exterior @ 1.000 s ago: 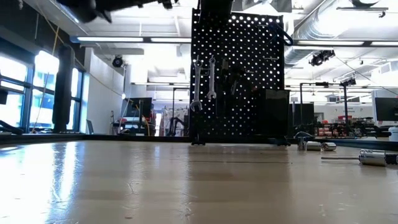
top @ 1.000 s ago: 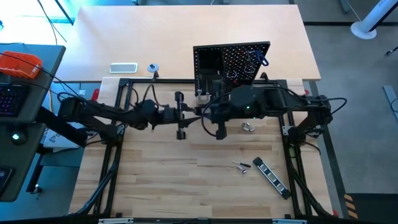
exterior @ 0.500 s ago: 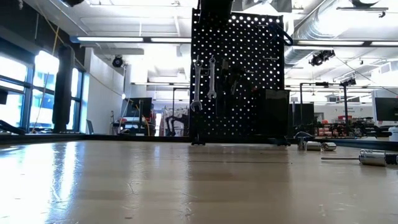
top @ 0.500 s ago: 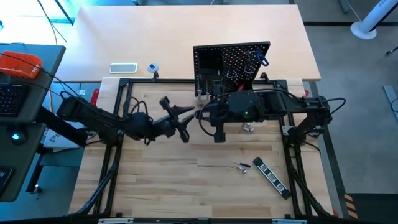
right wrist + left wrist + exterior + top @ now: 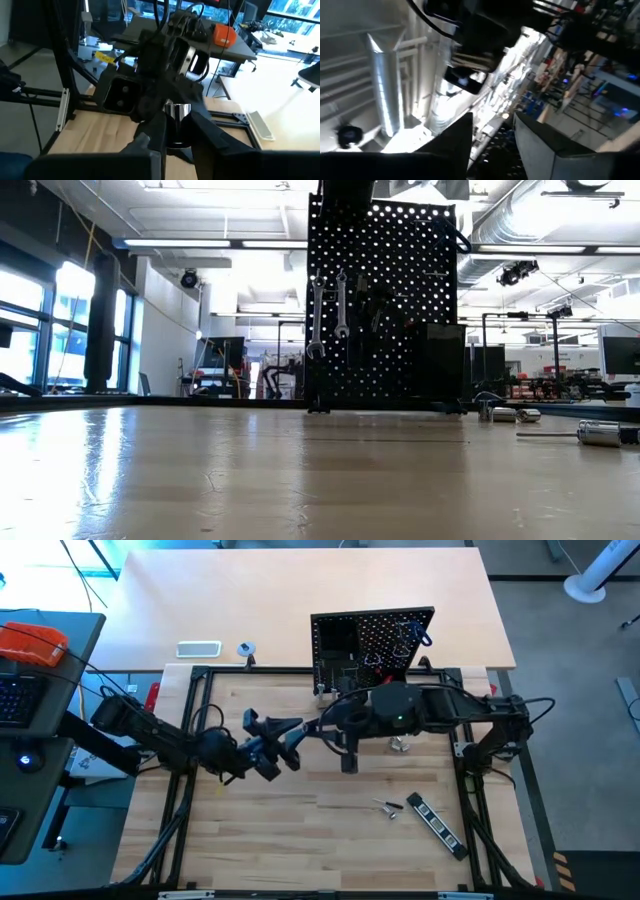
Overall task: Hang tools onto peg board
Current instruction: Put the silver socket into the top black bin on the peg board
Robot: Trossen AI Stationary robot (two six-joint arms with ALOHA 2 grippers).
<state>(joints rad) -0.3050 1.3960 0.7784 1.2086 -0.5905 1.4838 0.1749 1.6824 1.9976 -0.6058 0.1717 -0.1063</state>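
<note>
The wooden table [image 5: 300, 810] carries the peg board [image 5: 372, 636] upright at its far edge, right of centre. Only the low view shows the board's front: two silver wrenches [image 5: 317, 318] hang side by side on its left part, and a small black bin [image 5: 441, 364] sits lower right. Only the high view shows both arms, meeting just in front of the board.

The right gripper [image 5: 328, 727] reaches in from the right. In its own wrist view its fingers [image 5: 156, 134] stand only narrowly apart and appear to clamp a shiny silver cylinder [image 5: 178, 111], though its kind is hard to tell.

The left gripper [image 5: 292, 736] is just beside it, tilted. Its wrist view (aimed up at the room) shows its fingers [image 5: 455, 142] well spread, with nothing between them.

Still loose on the table, toward the near right, are a black striped bar [image 5: 438, 820] and a small silver tool [image 5: 388, 806]. Another silver piece [image 5: 400, 744] lies below the right arm. A white flat rectangle [image 5: 198, 649] and a small tape roll [image 5: 246, 649] sit on the pale table beyond.
</note>
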